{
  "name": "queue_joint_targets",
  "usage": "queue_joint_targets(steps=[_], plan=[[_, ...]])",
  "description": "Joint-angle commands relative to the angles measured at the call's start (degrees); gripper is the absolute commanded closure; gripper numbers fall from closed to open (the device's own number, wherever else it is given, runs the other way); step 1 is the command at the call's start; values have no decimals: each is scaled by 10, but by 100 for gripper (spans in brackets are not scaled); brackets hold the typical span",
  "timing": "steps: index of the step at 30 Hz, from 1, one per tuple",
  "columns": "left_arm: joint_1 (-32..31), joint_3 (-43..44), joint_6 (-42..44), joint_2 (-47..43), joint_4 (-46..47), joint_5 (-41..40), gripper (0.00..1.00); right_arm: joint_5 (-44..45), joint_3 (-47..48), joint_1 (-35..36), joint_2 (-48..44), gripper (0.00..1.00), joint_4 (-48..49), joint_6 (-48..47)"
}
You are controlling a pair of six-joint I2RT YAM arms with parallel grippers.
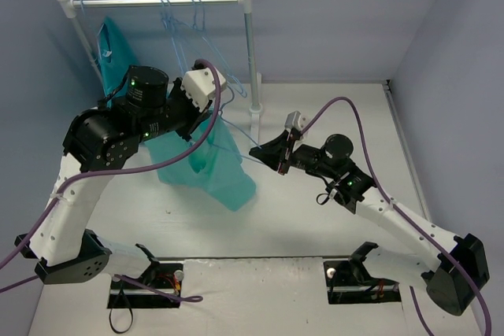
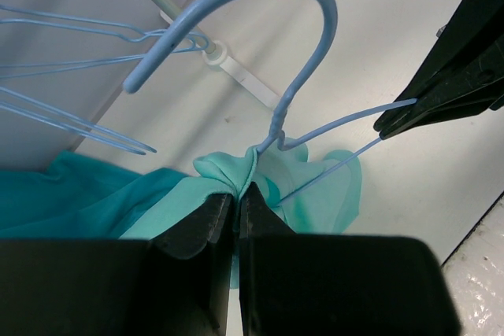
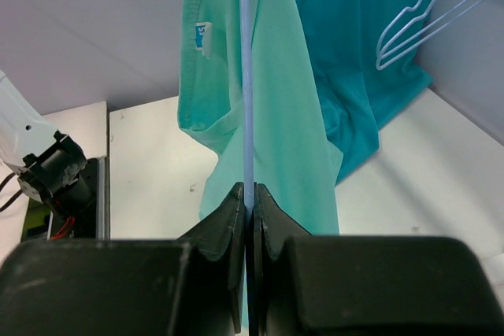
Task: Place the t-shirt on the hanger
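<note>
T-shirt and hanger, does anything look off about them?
Yes: the t-shirt is bunched at the neck of the hanger, and one wire arm sticks out bare to the right gripper.

A white-and-metal clothes rail (image 1: 157,0) with spare pale-blue wire hangers (image 1: 177,17) and a darker turquoise garment (image 1: 114,49) blocks the bench's (image 1: 315,226) far left corner, a hanging mint-teal cloth t-shirt (image 1: 220,167) fills mid-bench, and the right edge and near middle lie open.

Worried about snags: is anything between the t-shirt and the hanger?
Nothing visible. The t-shirt is bunched at the hanger, under its hook, pinched by the left gripper; the right gripper clamps the hanger's wire.
</note>
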Motion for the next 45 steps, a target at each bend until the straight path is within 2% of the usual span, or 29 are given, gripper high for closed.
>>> queue_joint_targets(steps=[1,16,19,24,27,39,43,45], plan=[[-1,42,5,-2,35,-15,100,-11,30,-11,-6,100,104,14],[-4,76,-11,43,35,9,93,-34,58,-27,30,100,127,19],[-6,90,-12,51,35,-9,85,-35,61,-29,37,100,136,21],[-6,105,-5,50,35,-64,58,-38,71,-35,47,100,143,23],[-5,102,9,40,35,-125,48,-42,77,-37,56,100,148,25],[0,72,67,-15,32,-173,47,-60,74,-40,75,100,160,37],[5,50,100,-20,29,-165,48,-68,74,-40,76,100,160,40],[13,42,115,-20,24,-134,49,-74,73,-40,79,100,160,42]])
